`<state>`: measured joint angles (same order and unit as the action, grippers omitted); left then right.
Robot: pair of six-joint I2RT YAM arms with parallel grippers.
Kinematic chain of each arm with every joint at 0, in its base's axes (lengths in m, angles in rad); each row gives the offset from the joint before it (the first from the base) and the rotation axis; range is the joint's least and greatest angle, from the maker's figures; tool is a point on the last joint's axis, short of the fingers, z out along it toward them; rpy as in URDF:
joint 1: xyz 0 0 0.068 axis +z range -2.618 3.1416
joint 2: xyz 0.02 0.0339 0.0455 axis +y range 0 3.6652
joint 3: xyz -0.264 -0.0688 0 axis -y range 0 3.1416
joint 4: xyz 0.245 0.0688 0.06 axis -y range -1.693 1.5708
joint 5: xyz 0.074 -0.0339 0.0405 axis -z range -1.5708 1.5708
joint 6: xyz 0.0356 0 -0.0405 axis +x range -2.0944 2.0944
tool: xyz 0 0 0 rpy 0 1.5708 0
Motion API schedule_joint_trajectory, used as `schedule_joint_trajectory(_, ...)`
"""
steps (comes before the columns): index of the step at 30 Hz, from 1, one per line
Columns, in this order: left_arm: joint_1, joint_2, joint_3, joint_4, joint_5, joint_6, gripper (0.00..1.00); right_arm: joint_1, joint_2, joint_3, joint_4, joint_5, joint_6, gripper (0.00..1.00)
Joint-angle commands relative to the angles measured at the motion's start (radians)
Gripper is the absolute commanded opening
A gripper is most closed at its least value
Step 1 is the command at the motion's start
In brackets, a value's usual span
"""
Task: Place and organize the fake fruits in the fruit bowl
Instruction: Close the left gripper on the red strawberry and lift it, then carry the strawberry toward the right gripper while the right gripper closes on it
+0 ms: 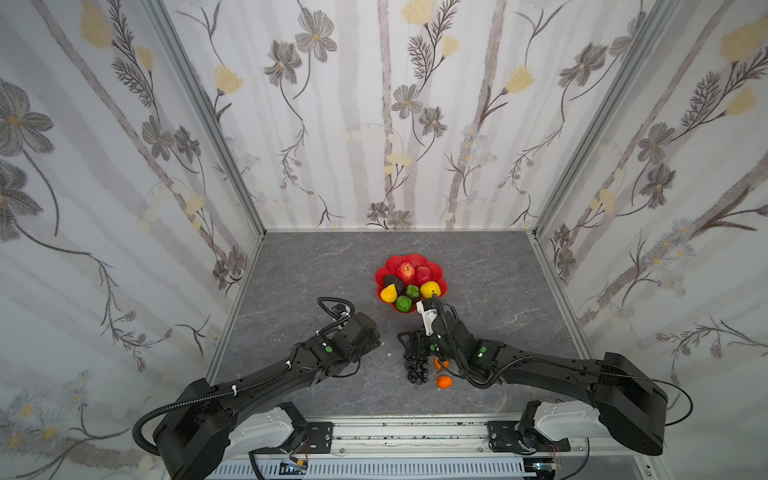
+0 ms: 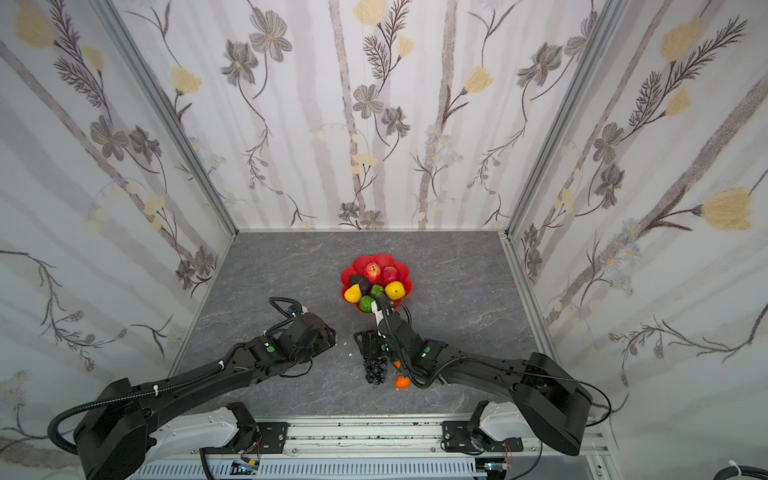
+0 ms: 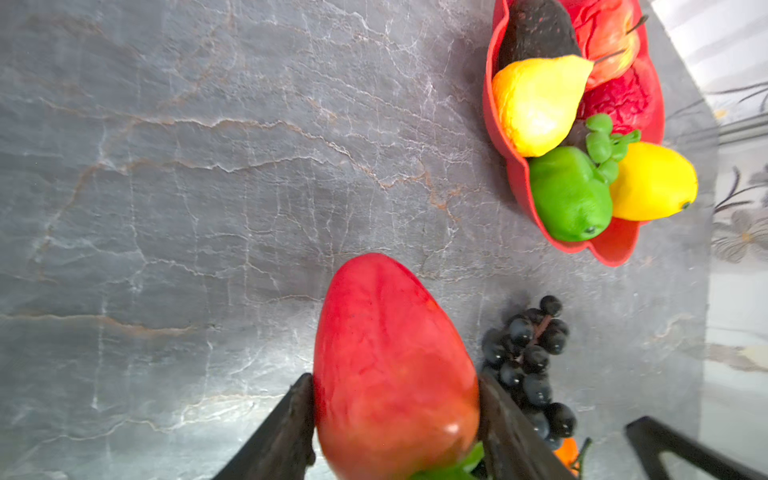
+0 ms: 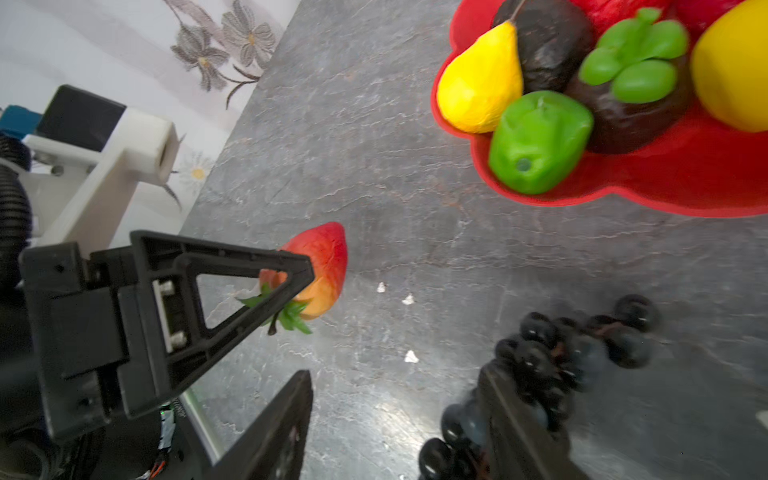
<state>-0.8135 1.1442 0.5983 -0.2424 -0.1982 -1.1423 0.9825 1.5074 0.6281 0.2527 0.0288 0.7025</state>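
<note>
Bowl: glossy red scalloped fruit bowl sat toward the back of the desk, already holding a yellow plastic pear, a green lime-like fruit, a yellow lemon, a red apple and dark pieces; bare red showed along its near edge.
Left gripper: fingers were closed on a red tapered plastic fruit with green leaves, seemingly just above the grey stone-patterned desk.
Held fruit's axis: it ran along the fingers, tapered tip pointing out ahead, leafy end back between them.
Bowl from left fingers: ahead and off to the robot's right, well apart; a forward-right carry looked needed.
Right gripper: fingers stood apart, gripping nothing, low over the desk.
Grapes: black plastic grape bunch lay on the desk against one right finger, mostly outside the gap; in both top views its length ran toward the robot's base.
Oranges: two small orange plastic fruits lay just beside the bunch, under the right arm.
Nearer arm: the right one for grapes and oranges; its wrist overlapped the bowl's near rim, so the left arm's path could be crowded.
</note>
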Motion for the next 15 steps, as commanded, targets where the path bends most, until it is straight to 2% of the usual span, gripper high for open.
schedule_joint_trajectory(1, 0.005, -0.009, -0.014, 0.1, 0.033, -0.157, 0.61, 0.014, 0.045, 0.009, 0.182, -0.044, 0.048, 0.59)
schedule_joint_trajectory(9, 0.005, 0.011, -0.042, 0.216, 0.092, -0.28, 0.6, 0.033, 0.106, 0.032, 0.237, -0.078, 0.075, 0.43)
schedule_joint_trajectory(15, 0.004, 0.014, -0.048, 0.239, 0.111, -0.298, 0.6, 0.044, 0.152, 0.057, 0.227, -0.084, 0.084, 0.34)
